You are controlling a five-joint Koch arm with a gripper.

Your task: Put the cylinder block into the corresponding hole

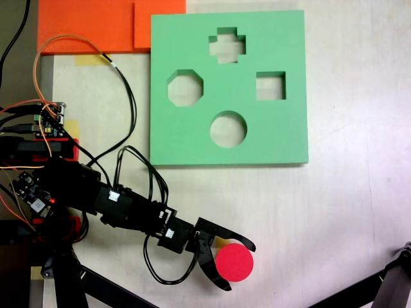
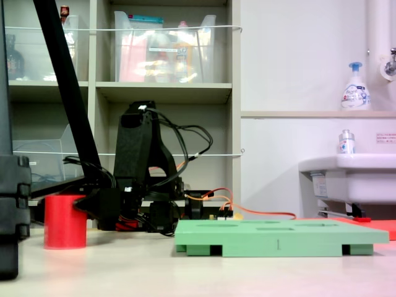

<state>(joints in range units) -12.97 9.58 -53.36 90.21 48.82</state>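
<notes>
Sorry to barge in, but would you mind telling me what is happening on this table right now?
A small black robot arm has its fingers closed around the red cylinder block, which stands on the table near the first exterior view's bottom edge. The fingers touch it on both sides. The green foam board lies further up, and its round hole is empty.

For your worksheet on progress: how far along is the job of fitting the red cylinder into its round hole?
Early. Done: the gripper has reached the red cylinder and grips it between its jaws. Left: lifting, carrying, and dropping it into the empty round hole of the green board.
</notes>
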